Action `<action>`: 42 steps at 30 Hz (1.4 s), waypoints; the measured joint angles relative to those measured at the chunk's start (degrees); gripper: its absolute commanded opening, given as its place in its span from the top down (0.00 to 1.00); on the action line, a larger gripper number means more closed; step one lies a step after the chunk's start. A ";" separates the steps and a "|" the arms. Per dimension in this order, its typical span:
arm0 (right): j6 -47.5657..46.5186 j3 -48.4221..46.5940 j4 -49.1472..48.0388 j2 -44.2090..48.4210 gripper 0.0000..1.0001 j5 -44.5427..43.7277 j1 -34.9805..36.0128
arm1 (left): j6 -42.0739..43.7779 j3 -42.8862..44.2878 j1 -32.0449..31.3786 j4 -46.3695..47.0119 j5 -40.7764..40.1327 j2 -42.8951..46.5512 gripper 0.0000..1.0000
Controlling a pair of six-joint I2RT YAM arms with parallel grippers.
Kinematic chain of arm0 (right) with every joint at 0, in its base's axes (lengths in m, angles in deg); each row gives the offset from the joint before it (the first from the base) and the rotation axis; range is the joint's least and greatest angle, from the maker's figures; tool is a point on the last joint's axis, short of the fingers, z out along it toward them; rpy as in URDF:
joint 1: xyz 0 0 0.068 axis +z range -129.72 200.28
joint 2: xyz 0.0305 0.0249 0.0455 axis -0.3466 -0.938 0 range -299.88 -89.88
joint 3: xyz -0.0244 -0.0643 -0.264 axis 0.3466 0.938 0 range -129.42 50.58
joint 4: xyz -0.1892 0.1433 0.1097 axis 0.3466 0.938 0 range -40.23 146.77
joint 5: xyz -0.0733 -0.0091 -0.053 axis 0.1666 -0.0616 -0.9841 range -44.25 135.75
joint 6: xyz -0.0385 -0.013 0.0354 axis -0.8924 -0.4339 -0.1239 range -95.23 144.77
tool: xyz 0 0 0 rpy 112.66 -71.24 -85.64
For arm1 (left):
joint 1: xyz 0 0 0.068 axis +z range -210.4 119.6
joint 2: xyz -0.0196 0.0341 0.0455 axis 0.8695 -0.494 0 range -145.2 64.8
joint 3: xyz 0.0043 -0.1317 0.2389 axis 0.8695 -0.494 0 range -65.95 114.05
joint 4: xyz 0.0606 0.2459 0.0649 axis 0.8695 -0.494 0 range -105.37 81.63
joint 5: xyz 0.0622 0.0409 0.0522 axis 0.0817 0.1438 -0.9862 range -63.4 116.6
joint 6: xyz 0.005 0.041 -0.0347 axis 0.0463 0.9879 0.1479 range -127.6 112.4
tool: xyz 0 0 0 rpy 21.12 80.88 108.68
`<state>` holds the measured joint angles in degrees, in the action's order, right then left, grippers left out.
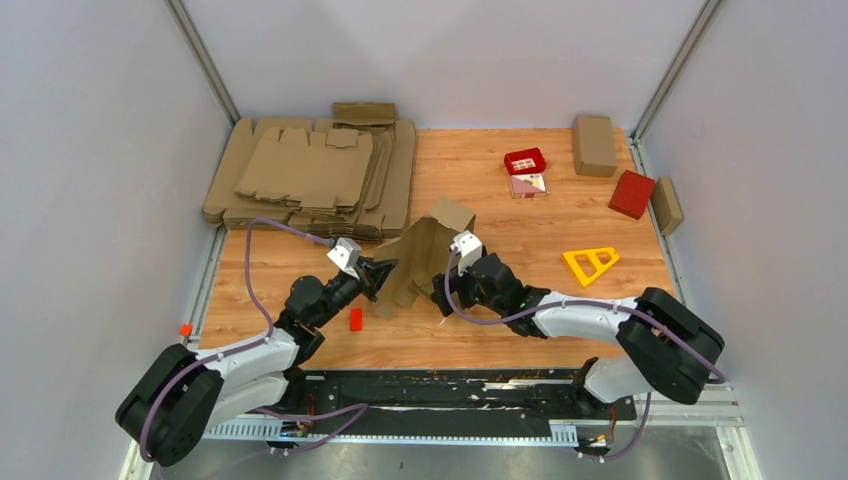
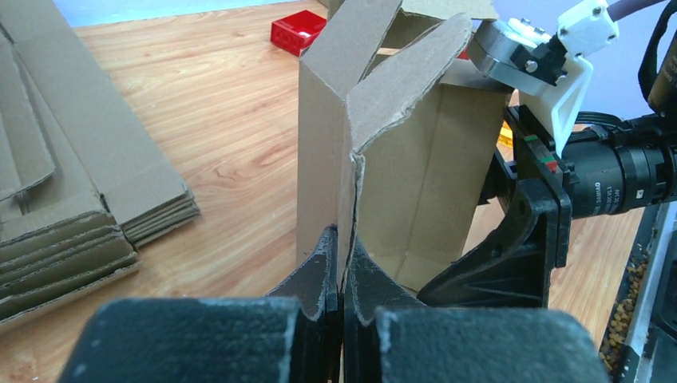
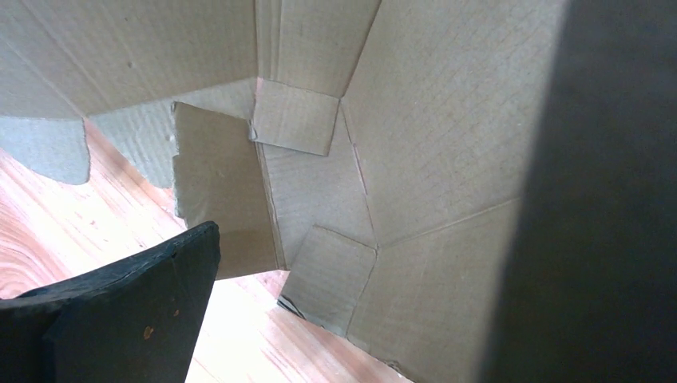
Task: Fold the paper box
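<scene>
While the wooden table fills the floor of the white-walled cell, its far-left corner carries the biggest item, a stack of flat cardboard blanks with flaps and crease lines. Both black arms reach in from the near edge and meet around the middle of the table, a little left of centre.

Between them stands the paper box, a plain brown sheet partly raised into an open, tilted shell with one flap pointing up toward the far side. From the left wrist view its walls rise upright with a rounded flap at the top, and the inside shows bare corrugated card.

On the left, the left gripper is pinched tight on the lower edge of the paper box's wall, the thin card sandwiched between its two black fingers. On the right, the right gripper sits against the box's right side with its jaws spread wide; in the right wrist view one finger hangs over the table just beside the folded flaps and the other lies as a dark blur along the card. Whether they press the card I cannot tell.

Far right, a folded brown carton stands near a red box, another carton lies at the edge, and a smaller red box sits farther left. A yellow triangular frame lies right of the arms. A small red block rests by the left arm.
</scene>
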<state>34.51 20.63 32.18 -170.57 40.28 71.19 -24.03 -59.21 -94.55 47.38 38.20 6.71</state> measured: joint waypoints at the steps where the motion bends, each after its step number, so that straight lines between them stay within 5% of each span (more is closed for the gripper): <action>1: 0.50 0.26 -0.09 0.42 0.04 0.26 -0.09 | -0.13 -0.04 0.00 0.04 0.09 0.02 1.00; 4: 2.36 0.33 -0.20 0.52 0.09 0.35 -0.57 | -0.44 -0.50 0.00 0.37 0.22 0.31 1.00; 9: 4.94 -0.72 1.11 -0.28 0.00 -0.44 -1.14 | -1.05 -0.74 0.00 0.87 0.48 0.31 1.00; 15: 4.09 -0.96 2.67 0.20 0.00 0.61 -1.11 | -1.27 -0.74 0.00 1.09 0.57 0.15 1.00; 20: 5.88 -1.14 4.33 1.29 0.10 -0.55 -1.11 | -1.51 -0.79 0.00 1.11 0.59 0.13 1.00; 35: 23.37 -8.50 11.63 -3.13 0.09 -18.56 2.73 | -2.60 -2.10 -0.37 2.12 -0.37 0.96 1.00; 42: 27.02 -9.40 14.84 -3.63 0.19 -23.12 5.97 | -2.64 -2.43 -0.42 1.92 -1.38 1.62 1.00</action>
<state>61.52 11.23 47.02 -174.19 17.15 77.16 -26.67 -61.63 -94.96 49.30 36.82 8.33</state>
